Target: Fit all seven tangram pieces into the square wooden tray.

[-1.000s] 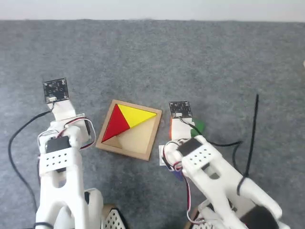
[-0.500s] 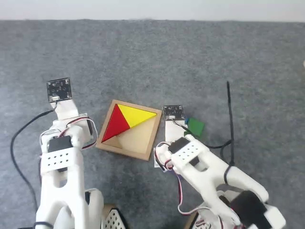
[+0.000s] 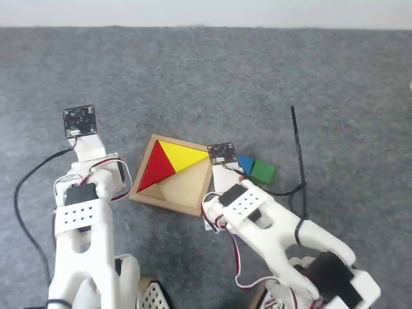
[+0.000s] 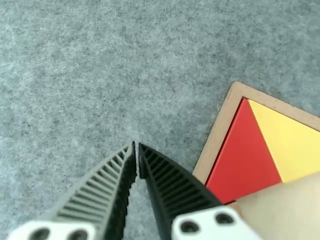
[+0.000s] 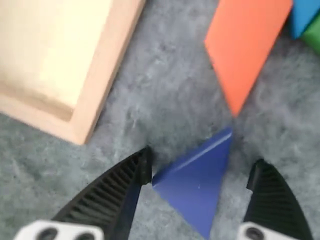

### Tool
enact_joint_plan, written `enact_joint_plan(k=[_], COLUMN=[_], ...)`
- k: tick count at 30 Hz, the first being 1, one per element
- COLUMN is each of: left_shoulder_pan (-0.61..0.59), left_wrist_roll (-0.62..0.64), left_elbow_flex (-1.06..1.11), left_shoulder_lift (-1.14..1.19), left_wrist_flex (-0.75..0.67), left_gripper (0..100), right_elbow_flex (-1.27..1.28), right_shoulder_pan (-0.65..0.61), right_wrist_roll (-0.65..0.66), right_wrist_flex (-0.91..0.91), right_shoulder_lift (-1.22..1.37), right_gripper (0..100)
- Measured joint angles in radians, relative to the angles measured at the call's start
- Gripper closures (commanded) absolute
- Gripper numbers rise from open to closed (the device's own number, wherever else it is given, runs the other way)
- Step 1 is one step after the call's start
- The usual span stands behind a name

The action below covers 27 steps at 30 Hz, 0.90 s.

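Observation:
The square wooden tray [image 3: 168, 205] holds a red triangle [image 3: 156, 166] and a yellow triangle [image 3: 185, 156]; its near half is bare wood. My right gripper [image 5: 202, 165] is open, low over the carpet, with a dark blue triangle [image 5: 197, 185] lying between its fingers. An orange piece [image 5: 245, 45] lies just beyond it, close to the tray's edge [image 5: 105, 65]. A light blue piece [image 3: 245, 164] and a green piece [image 3: 263, 171] touch each other right of the tray. My left gripper [image 4: 136, 146] is shut and empty over the carpet, beside the tray's rim [image 4: 220, 130].
Grey carpet covers the table. A black cable [image 3: 296, 148] rises from the right arm [image 3: 257, 212] near the green piece. The left arm [image 3: 84, 193] stands left of the tray. Open carpet lies beyond the tray.
The right arm has swung left toward the tray's right edge, uncovering the light blue and green pieces in the high view. The left arm has barely shifted.

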Motion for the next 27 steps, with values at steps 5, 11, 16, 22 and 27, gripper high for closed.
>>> enact_joint_plan(k=[5,11,16,22,27], left_shoulder_pan=[0.000,0.000,0.000,0.000,0.000], left_wrist_roll=[0.000,0.000,0.000,0.000,-0.003], left_elbow_flex=[0.000,0.000,0.000,0.006,0.012], left_shoulder_lift=[0.000,0.000,0.000,0.000,0.000], left_wrist_flex=[0.000,0.000,0.000,0.000,0.000], left_gripper=[99,99,99,99,99], right_elbow_flex=[0.034,0.034,0.061,0.100,0.100], right_shoulder_pan=[-0.011,-0.020,-0.020,-0.026,-0.026], right_wrist_roll=[0.005,0.005,0.005,0.005,0.025], right_wrist_flex=[0.002,0.006,-0.006,-0.041,-0.041], right_shoulder_lift=[-0.055,-0.064,-0.068,-0.092,-0.094], right_gripper=[70.2,70.2,70.2,70.3,70.3])
